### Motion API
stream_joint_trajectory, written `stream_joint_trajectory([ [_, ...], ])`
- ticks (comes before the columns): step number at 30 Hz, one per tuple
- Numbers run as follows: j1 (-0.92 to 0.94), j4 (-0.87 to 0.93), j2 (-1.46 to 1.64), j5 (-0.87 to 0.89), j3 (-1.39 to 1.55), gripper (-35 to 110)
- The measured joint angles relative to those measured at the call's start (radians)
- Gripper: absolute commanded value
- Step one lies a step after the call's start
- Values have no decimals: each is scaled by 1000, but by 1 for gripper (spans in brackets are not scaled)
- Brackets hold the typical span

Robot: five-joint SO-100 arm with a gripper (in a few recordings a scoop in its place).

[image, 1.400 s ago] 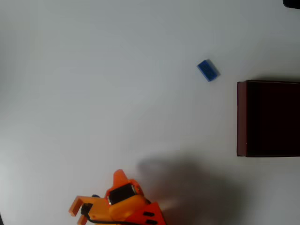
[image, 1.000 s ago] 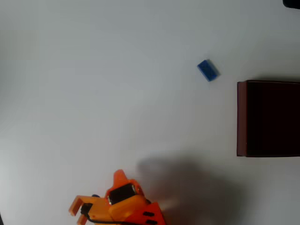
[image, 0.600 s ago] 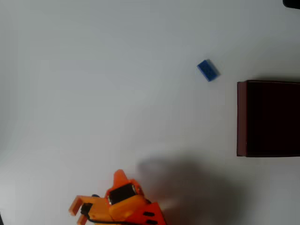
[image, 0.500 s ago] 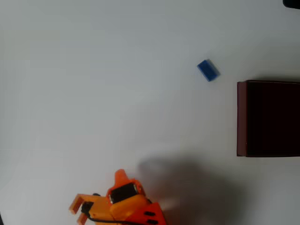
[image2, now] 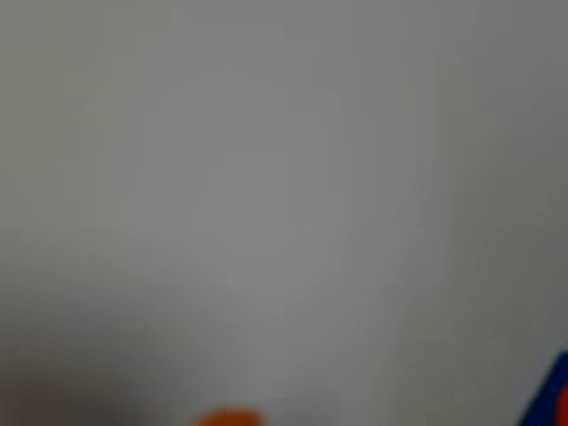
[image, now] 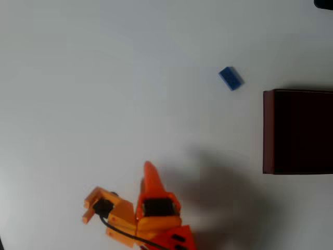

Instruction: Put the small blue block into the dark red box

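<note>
The small blue block (image: 230,78) lies askew on the white table (image: 104,78) at the upper right of the overhead view, just up and left of the dark red box (image: 268,130). That box stands at the right edge, its near-black interior open upward and cut off by the frame. My orange gripper (image: 150,167) points up from the bottom edge, far down and left of the block, its jaws opening and nothing held. In the blurred wrist view an orange fingertip (image2: 226,417) shows at the bottom, and a blue patch (image2: 552,401) sits in the bottom right corner.
A dark object (image: 324,3) cuts into the top right corner of the overhead view. The arm's soft shadow (image: 229,198) falls on the table to the right of the gripper, below the box's near corner.
The arm has swung up and a little right. The gripper tip now reaches further onto the table and points toward the top. Block and box have not moved.
</note>
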Motion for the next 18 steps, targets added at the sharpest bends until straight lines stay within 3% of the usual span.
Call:
stream_joint_trajectory([
  [9, 198, 14, -818, 6, -574, 19],
  [18, 359, 92, -1186, 149, -950, 21],
])
